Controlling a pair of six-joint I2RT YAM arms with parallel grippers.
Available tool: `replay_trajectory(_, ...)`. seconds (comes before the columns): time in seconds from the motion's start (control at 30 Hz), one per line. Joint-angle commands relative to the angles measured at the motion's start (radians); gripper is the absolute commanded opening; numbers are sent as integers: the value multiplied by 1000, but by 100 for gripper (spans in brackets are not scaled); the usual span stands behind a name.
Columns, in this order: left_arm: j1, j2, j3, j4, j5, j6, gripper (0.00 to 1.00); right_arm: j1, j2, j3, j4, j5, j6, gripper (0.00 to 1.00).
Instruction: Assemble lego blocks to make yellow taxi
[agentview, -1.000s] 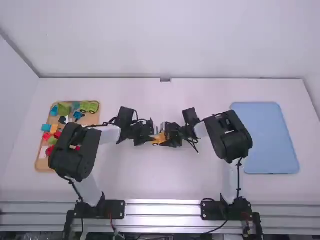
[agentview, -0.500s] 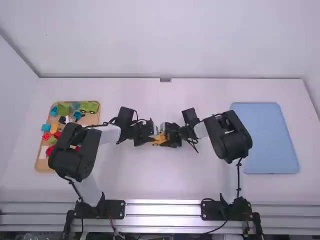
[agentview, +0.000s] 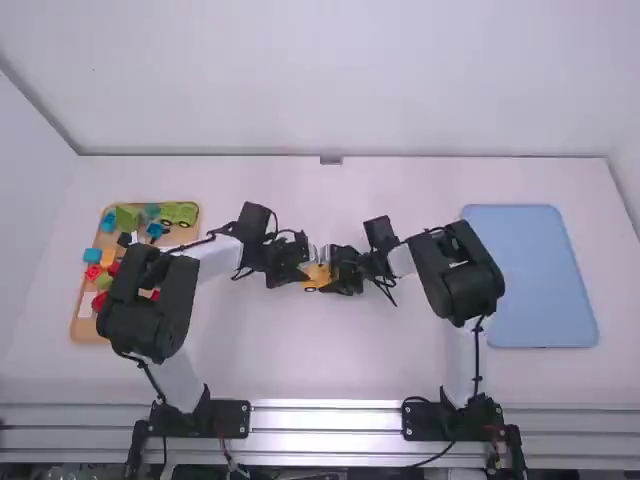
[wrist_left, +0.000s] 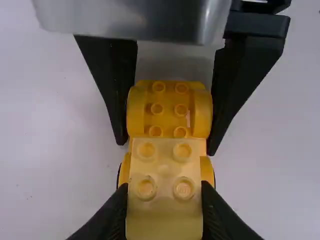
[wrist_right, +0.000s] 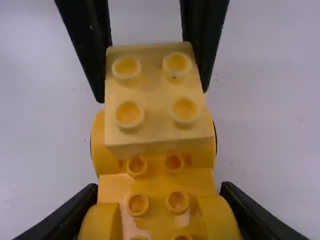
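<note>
Mid-table, my left gripper (agentview: 304, 272) and right gripper (agentview: 338, 272) face each other over the yellow car base (agentview: 317, 274). A pale yellow block (wrist_left: 164, 195) with four studs is gripped by my left gripper (wrist_left: 164, 200) in the left wrist view. That block (wrist_right: 155, 95) rests over one end of the car base (wrist_right: 156, 190) in the right wrist view; whether its studs are locked cannot be told. On the base's other end, my right gripper (wrist_right: 159, 210) is shut, fingers on both sides.
At the left, a wooden tray (agentview: 92, 328) holds several coloured blocks and a green vehicle (agentview: 180, 213). A blue tray (agentview: 530, 275) lies at the right.
The left arm's wrist and gripper have shifted and tilted slightly near the car base. The right arm has stayed in place.
</note>
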Motion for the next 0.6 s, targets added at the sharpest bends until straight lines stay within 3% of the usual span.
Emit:
replay_trajectory(0.0,-9,14,-14,-3,19,19,2,5,19,-24,-14,52,18,50)
replay_trajectory(0.57,-10,14,-59,95,14,-10,2,5,19,-24,-18,49,18,50)
